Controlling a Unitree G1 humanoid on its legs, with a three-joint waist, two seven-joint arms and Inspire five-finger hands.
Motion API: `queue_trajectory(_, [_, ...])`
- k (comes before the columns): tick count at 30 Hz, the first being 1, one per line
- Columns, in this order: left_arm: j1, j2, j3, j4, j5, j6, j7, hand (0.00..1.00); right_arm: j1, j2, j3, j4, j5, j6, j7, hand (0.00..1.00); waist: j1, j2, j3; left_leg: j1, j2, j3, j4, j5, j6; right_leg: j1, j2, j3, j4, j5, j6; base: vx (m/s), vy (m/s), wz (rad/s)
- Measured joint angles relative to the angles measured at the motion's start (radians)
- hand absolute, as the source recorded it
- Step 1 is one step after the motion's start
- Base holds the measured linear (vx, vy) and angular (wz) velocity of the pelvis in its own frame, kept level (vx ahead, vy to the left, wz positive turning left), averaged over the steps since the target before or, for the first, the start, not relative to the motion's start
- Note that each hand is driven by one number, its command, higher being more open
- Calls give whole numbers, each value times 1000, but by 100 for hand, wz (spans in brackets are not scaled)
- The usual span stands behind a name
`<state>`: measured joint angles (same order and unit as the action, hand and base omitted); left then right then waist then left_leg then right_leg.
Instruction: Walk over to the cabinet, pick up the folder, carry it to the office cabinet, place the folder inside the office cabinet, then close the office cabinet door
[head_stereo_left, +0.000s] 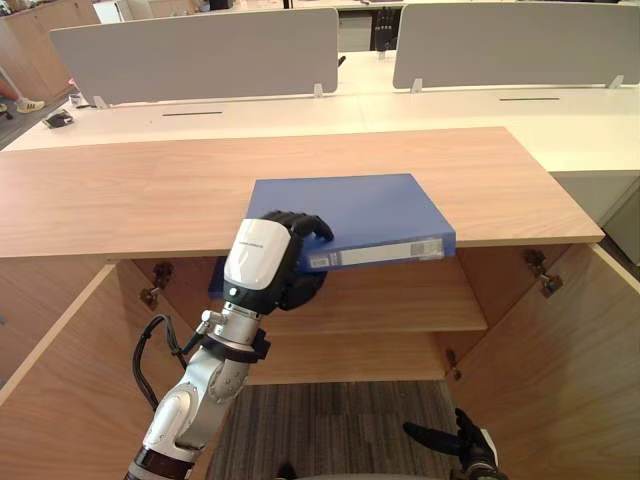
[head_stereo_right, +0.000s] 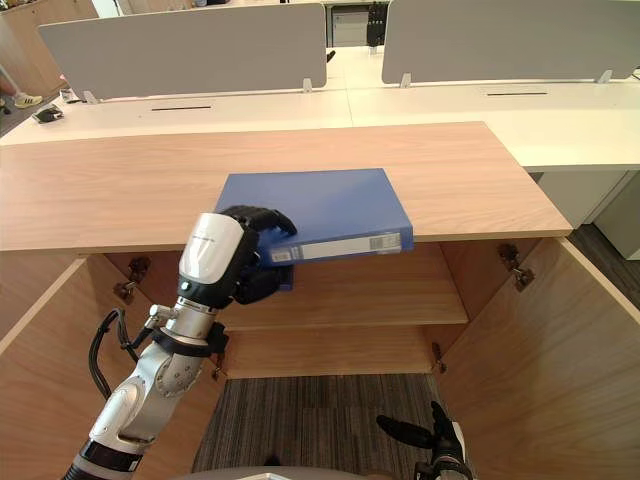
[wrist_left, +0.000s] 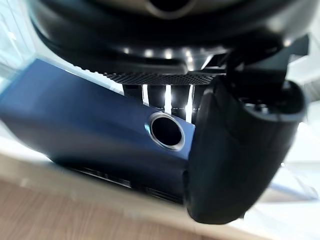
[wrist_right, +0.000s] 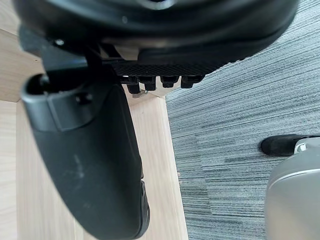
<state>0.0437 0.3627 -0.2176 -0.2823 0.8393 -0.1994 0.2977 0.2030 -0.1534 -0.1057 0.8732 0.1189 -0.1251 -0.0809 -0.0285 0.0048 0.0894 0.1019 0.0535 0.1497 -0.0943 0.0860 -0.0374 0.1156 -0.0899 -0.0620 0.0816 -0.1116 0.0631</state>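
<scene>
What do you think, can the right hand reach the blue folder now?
Probably yes, if it lifts. The right hand hangs low with open fingers, and nothing stands between it and the folder, whose free corner juts past the cabinet top. The left hand grips the other corner.

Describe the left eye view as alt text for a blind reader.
A robot's left hand grips a blue folder jutting over the front edge of a wooden cabinet top. Below, the cabinet stands open, showing a shelf; the right hand hangs low over grey carpet.
</scene>
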Motion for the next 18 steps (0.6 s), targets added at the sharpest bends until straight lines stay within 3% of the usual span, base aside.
queue_trajectory(6, [66,-47,-25,-123,-99,-4,-47,0,8,15,-14,-132,48,2,-3,100,-10,-2,-1,-18,1,22,5,-1,-2,-20,2,26,-9,18,4,31,-3,-13])
queue_trajectory(11, [100,-85,-72,-205,-273,-47,-108,0,57,52,-31,-469,85,-13,-4,100,-16,-3,0,-18,1,34,5,-3,1,-28,2,44,-9,31,8,-23,6,-10])
queue_trajectory(15, [173,-117,-62,-307,-570,-77,-118,0,129,99,-70,-815,93,-30,-8,100,-17,-2,0,-13,0,45,0,-12,3,-35,1,58,-9,37,12,-72,10,-10])
queue_trajectory(18, [226,-135,-15,-353,-783,-82,-149,0,151,117,-92,-977,97,-39,-15,100,-19,-2,0,-12,0,53,0,-12,3,-41,2,67,-11,37,13,-34,8,-9])
